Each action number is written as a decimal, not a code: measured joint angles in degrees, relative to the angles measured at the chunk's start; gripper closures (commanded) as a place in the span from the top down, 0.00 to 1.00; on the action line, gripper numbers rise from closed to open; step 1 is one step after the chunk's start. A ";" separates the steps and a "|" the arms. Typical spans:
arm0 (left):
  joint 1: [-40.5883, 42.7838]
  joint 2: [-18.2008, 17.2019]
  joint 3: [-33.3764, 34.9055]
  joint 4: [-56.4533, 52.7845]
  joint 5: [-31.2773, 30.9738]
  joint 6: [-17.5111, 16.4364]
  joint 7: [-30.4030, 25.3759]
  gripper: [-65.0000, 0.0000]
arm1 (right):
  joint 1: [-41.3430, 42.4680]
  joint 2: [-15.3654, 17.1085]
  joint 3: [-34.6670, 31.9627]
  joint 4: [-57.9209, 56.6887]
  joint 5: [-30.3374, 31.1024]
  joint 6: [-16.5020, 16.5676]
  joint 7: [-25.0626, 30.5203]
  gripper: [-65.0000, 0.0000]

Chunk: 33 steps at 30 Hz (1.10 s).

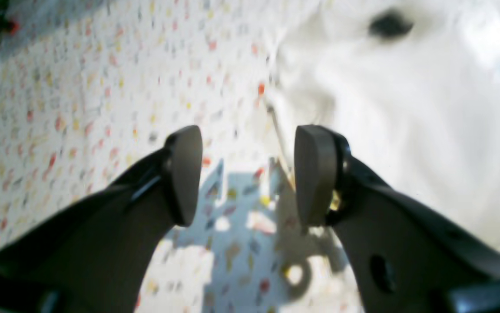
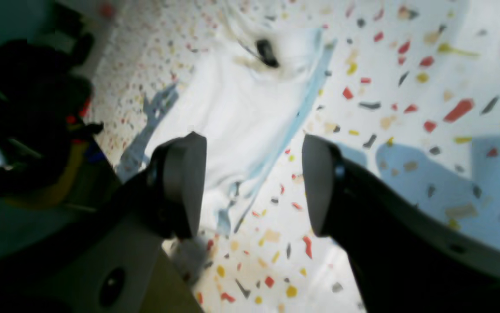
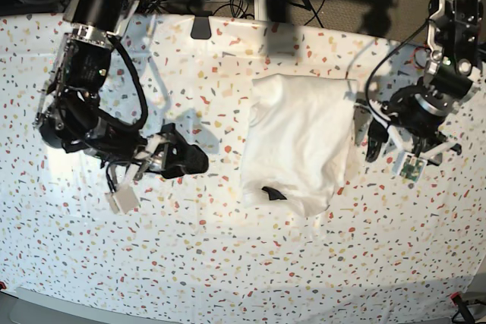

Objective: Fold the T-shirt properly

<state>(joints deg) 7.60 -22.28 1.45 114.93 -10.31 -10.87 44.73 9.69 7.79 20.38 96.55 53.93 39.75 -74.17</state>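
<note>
The T-shirt (image 3: 296,142) lies folded into a plain white, roughly rectangular bundle in the middle of the speckled table, with a small dark mark (image 3: 273,193) near its front edge. My left gripper (image 3: 367,136) hovers just off the shirt's right edge, open and empty. In the left wrist view the T-shirt (image 1: 406,108) fills the upper right, and its edge runs up between the fingers of that gripper (image 1: 248,174). My right gripper (image 3: 199,161) is open and empty to the left of the shirt, apart from it. In the right wrist view the T-shirt (image 2: 241,108) lies beyond this gripper (image 2: 252,187).
The speckled tabletop (image 3: 228,263) extends all around the shirt. A grey clamp (image 3: 201,28) and black cables sit along the back edge. The arm bases stand at the back left and back right corners.
</note>
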 measured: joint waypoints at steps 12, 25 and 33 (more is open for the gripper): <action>13.49 -1.81 -18.97 0.04 -10.64 -2.99 0.70 0.49 | -19.71 10.97 11.15 16.81 0.28 0.02 -0.24 0.55; 36.26 7.34 -38.10 0.17 -29.70 -23.82 6.62 0.49 | -44.78 11.80 27.61 20.35 6.97 0.02 -5.97 0.55; 41.46 6.71 -27.50 -15.17 -22.99 -28.79 -0.33 0.49 | -53.35 6.27 24.68 19.43 4.57 0.02 -4.04 0.55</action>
<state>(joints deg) 49.06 -15.57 -26.04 99.77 -33.30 -39.66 44.40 -43.66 14.06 45.06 115.98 58.50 39.77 -78.22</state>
